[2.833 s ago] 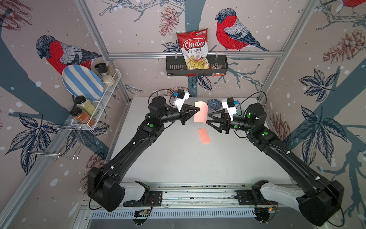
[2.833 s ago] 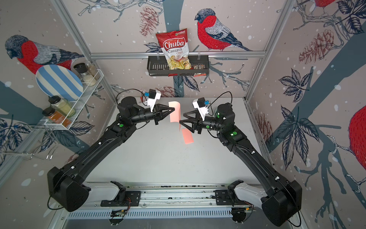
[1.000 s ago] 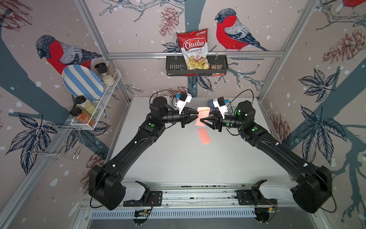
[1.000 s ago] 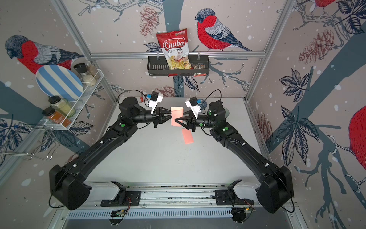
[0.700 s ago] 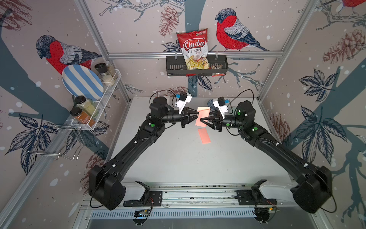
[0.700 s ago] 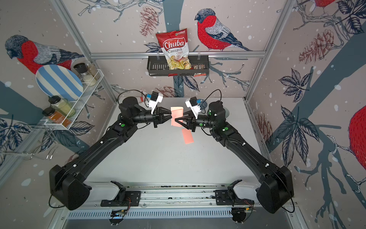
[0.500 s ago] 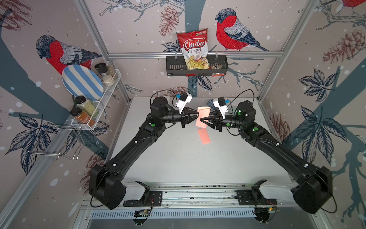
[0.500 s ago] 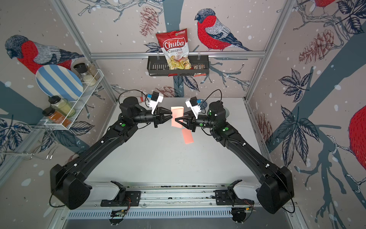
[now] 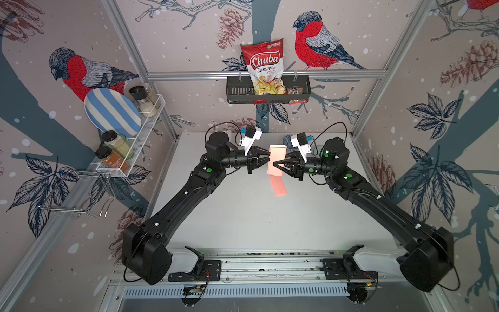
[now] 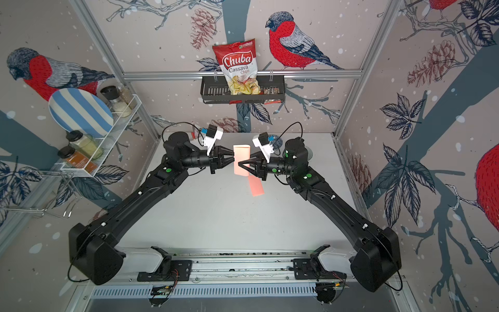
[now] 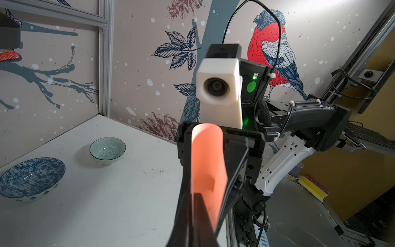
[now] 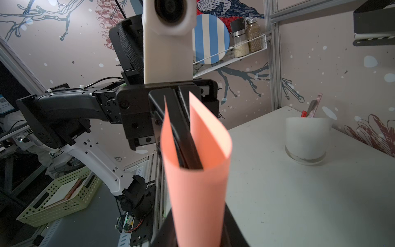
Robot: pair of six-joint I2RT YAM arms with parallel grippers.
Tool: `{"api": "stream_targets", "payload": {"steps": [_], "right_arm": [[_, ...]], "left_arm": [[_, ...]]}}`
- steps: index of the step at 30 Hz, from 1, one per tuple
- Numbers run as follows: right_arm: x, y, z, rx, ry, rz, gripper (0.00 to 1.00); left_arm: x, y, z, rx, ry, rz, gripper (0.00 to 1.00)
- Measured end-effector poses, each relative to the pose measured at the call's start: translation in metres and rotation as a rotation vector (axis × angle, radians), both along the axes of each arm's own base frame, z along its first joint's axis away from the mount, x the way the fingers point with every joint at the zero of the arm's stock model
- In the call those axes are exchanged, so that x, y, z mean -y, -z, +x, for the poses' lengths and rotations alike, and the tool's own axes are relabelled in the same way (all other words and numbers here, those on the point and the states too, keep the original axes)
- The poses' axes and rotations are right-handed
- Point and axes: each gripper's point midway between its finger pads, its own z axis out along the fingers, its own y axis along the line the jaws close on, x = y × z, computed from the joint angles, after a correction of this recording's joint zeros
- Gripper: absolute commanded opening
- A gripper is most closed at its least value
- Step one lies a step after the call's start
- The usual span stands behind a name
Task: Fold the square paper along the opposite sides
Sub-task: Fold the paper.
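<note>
Paper (image 9: 277, 154) is off the table (image 9: 243, 216), in the air over the table's 12 o'clock side and curled into a U between both claws.

Left gripper (image 9: 267, 158) is clamped tight on the paper. One finger runs inside the curl, the other outside.

Right gripper (image 9: 275, 164) is narrow, jaws bracketing the bend from outside and touching both faces.

A pink strip (image 9: 279, 186) sits lower, at the paper's 6 o'clock, and looks flat on the table.

- **Table 1 o'clock:** blue patterned bowl (image 11: 30, 179) and small green bowl (image 11: 107, 149), both empty. The right wrist mostly hides them in both top views.
- **Table 11 o'clock:** white cup (image 12: 305, 136) holding two tools (image 12: 311, 107), type unclear.
- **Back wall, 12 o'clock:** black basket (image 9: 235, 91) with a chips bag (image 9: 266, 67).
- **Wall, 10 o'clock:** wire rack (image 9: 145, 127) with a striped plate (image 9: 110, 113) and spice jars (image 9: 143, 100).
- **Off the table:** yellow crate (image 12: 32, 211), contents unclear.
</note>
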Motion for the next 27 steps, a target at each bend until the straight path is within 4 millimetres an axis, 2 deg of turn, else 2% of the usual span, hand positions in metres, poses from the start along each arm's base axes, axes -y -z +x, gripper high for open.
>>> {"api": "stream_targets", "payload": {"steps": [19,27], "right_arm": [[-0.0026,-0.0007,-0.0033,0.006,-0.013,0.003,0.25],[-0.0027,-0.0007,-0.0034,0.007,-0.013,0.003,0.21]], "left_arm": [[0.0000,0.0004,0.0000,-0.001,0.000,0.000,0.00],[-0.0002,0.0014,0.0001,-0.002,-0.003,0.001,0.00]]}}
